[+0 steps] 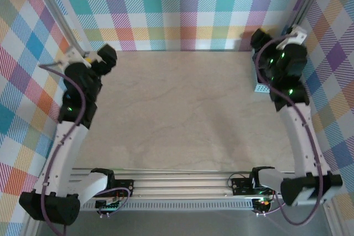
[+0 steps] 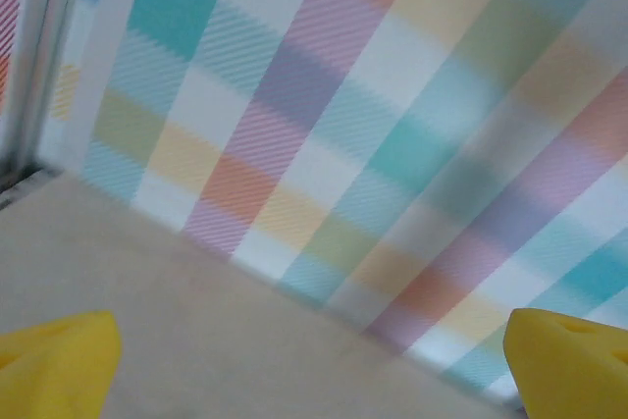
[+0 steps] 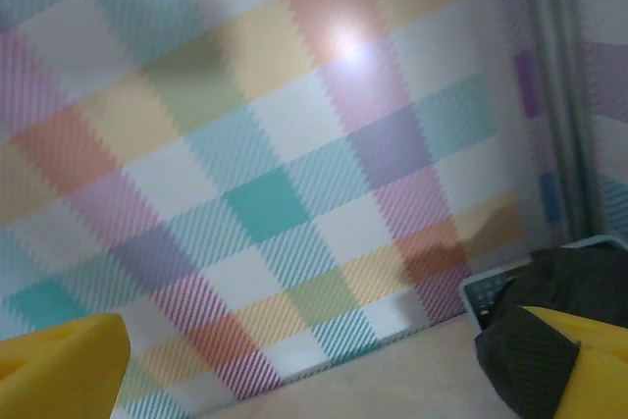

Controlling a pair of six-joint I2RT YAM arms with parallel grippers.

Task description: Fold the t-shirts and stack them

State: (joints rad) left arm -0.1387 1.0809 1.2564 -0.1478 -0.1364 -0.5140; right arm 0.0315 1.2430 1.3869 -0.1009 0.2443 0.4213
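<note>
Your left gripper [image 2: 314, 380] hangs wide apart over the table [image 1: 177, 120], facing the plaid wall [image 2: 392, 95]. Your right gripper [image 3: 324, 370] is spread too, holding nothing. The t-shirts [image 3: 574, 282] sit heaped in the light blue basket [image 3: 483, 296], just beside one yellow fingertip [image 3: 594, 370].

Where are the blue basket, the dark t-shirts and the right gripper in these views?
blue basket [image 3: 479, 293]: right wrist view, on its mesh corner.
dark t-shirts [image 3: 579, 282]: right wrist view, on the fabric heaped in the basket.
right gripper [image 3: 324, 370]: right wrist view, midway across its open jaws.
</note>
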